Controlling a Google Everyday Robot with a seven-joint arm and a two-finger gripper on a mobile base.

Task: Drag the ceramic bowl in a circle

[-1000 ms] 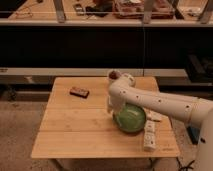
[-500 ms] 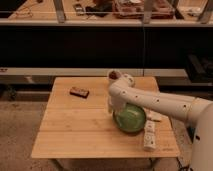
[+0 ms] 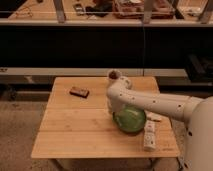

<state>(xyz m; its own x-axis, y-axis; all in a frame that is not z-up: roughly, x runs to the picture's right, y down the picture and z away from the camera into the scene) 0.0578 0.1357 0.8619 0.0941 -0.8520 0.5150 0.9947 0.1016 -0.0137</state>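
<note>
Green ceramic bowl [image 3: 131,120] sits right of centre on the wooden surface [image 3: 75,130], toward the front-right, upright, glossy inside facing up. White robot arm [image 3: 155,102] comes in from the right edge, bends at an elbow above the bowl's back-left side and drops down to it. Pincer [image 3: 116,111] is at the bowl's left rim, low, mostly hidden by the arm's own last link. It is part open; can't tell whether it grips the rim or only touches it.

White cup [image 3: 114,75] with dark contents stands just behind the elbow, near the surface's back edge. White oblong item [image 3: 149,135] lies just right of the bowl near the front-right corner; what it is can't be told. Small dark brown flat packet [image 3: 79,91] lies back-left, well apart from the bowl. Dark shelving [image 3: 75,45] runs behind the surface.
</note>
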